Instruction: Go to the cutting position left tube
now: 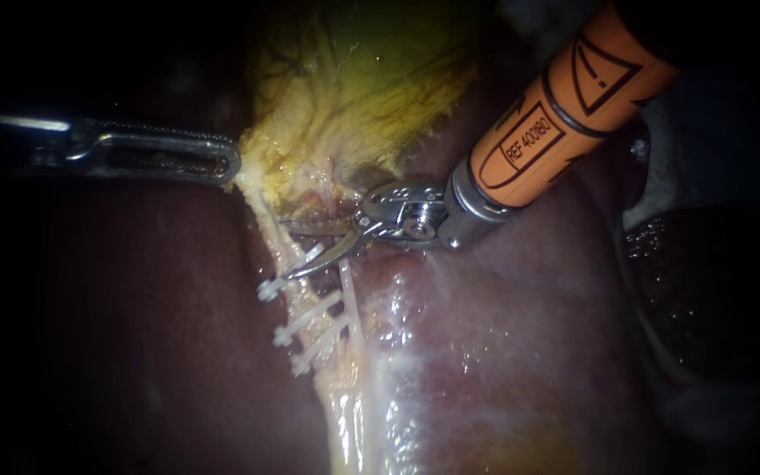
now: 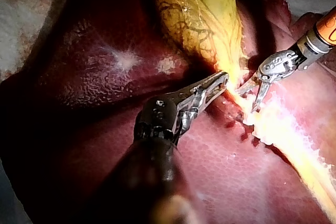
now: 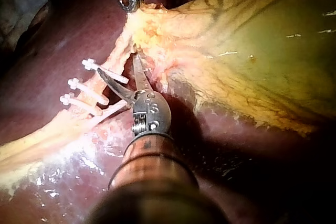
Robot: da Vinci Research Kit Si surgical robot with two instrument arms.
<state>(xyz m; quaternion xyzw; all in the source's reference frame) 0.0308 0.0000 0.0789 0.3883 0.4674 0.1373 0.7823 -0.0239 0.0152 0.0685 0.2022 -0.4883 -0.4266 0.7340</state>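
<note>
Endoscope view: the yellow-green gallbladder (image 1: 371,79) sits at 12 o'clock on the dark red liver (image 1: 134,334). The left instrument (image 1: 230,165) enters from 9 o'clock; its hand is clamped, both jaws pinching the gallbladder's pale lower edge. The left tube (image 1: 261,220) runs from that pinched edge toward 6 o'clock, crossed lower down by three white clips (image 1: 281,335). A thinner pale strand, the right tube (image 1: 351,303), lies just beside it toward 3 o'clock. The right instrument (image 1: 292,249), on an orange shaft, comes in from 2 o'clock; its hand is a pair of blades spread apart and holding nothing, tips at the left tube just above the uppermost clip. Whether the tube lies between the blades cannot be told. Left wrist view: the left instrument (image 2: 223,78) grips yellow tissue where the gallbladder (image 2: 199,14) narrows, and the right instrument (image 2: 247,100) stands just beyond it with its blades spread. Right wrist view: the right instrument (image 3: 118,65) has its blades spread in a V; one tip lies over the nearest clip, and the left tube (image 3: 119,51) passes just ahead of the blades. The left instrument (image 3: 131,3) touches the gallbladder's edge farther ahead.
</note>
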